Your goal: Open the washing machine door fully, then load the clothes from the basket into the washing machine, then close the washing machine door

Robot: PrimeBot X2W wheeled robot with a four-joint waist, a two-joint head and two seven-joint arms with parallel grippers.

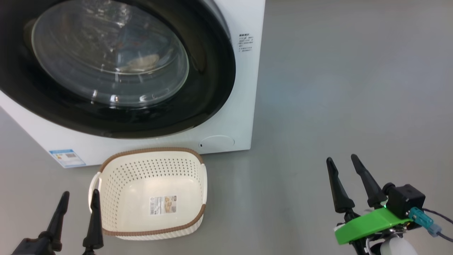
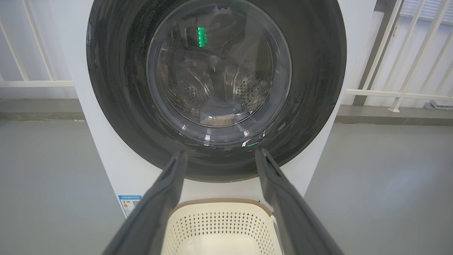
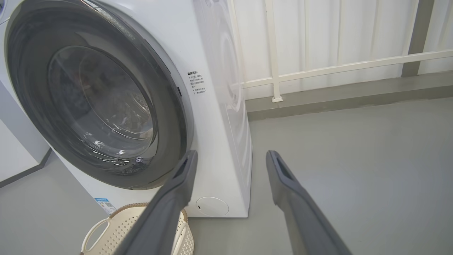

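We judge last step done: washing machine door [image 1: 106, 67] looks closed, clothes [image 2: 217, 115] seen through it, basket [image 1: 148, 150] bare at door's 6 o'clock. Left tool [image 1: 80, 193], right tool [image 1: 341, 158] wide, holding nothing. Next: we only confirm latch.

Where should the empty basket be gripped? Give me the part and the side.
Probably take the basket by its left handle, coming from the robot's left with the left gripper. The handle is a thin open loop standing off the wall and faces that gripper; the far rim sits close to the washer.
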